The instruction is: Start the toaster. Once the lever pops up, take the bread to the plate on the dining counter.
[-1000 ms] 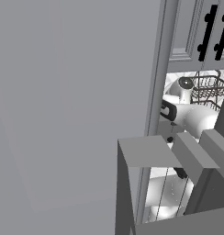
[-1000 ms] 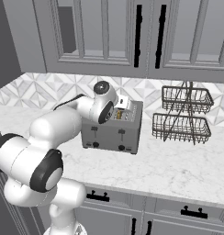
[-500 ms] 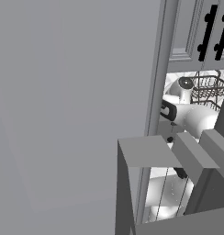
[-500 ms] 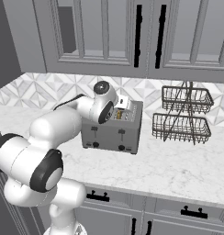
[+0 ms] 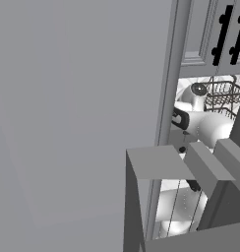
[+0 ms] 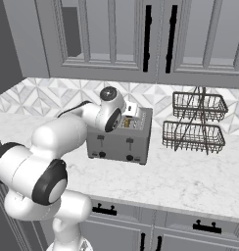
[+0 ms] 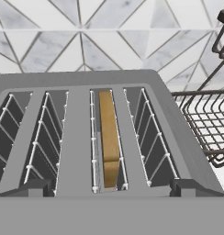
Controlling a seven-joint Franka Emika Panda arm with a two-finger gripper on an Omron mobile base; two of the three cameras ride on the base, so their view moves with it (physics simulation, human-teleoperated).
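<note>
- Marble counter (image 6: 190, 181) under grey cabinets w/ tiled backsplash carries a grey toaster (image 6: 122, 137) and wire basket rack (image 6: 194, 122), per right base view.
- Hand view looks down the slots: bread (image 7: 109, 137) sits upright in third slot.
- Claw (image 7: 109, 189) hovers over toaster top, tips spread wide apart, gripping nothing.
- Left base view mostly blocked by a grey panel (image 5: 77, 108).

The arm (image 6: 67, 142) is glossy white with rounded, bulbous links, dark grey rings at the joints, and a black joint cover near the wrist.
</note>
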